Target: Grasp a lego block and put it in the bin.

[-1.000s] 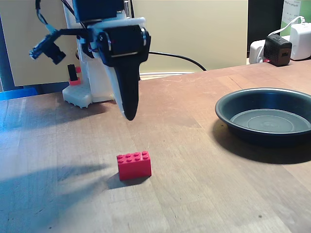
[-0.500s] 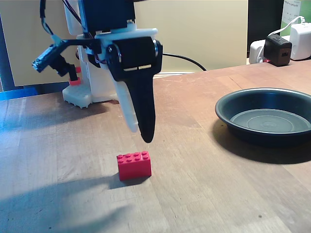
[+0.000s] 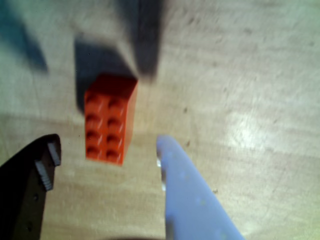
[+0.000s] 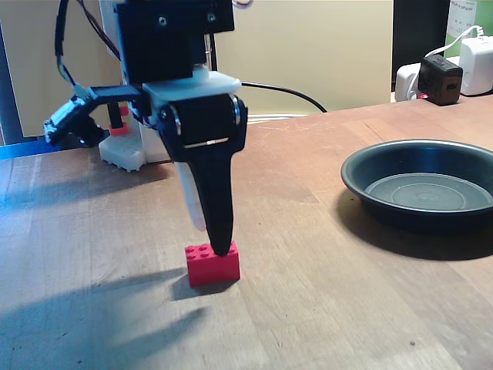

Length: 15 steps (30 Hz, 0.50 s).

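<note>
Wrist view: my gripper [image 3: 105, 152] was spread, the lego block [image 3: 110, 119] just ahead between the fingertips, long axis running along the gap; bin [image 4: 420, 185] well apart.

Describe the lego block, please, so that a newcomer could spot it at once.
On the wooden table, left of the round dark bin in the fixed view, the gripper points down. Right beneath it sits the lego block: small, bright red, studded, the lone loose brick.
</note>
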Motion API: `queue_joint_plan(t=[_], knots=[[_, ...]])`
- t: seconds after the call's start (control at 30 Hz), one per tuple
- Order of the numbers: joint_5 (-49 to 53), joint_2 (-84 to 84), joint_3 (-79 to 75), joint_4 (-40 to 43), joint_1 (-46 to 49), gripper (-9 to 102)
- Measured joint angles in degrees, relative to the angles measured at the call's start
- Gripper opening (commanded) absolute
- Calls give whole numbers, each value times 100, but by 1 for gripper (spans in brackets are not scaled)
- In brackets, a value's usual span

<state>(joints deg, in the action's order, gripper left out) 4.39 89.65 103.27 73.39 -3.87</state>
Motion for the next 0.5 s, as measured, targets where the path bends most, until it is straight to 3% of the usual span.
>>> queue_joint_plan(t=[0.2,0.5], knots=[[0,-35,79,0,0,18],[-9,-35,580,-738,-9,18]])
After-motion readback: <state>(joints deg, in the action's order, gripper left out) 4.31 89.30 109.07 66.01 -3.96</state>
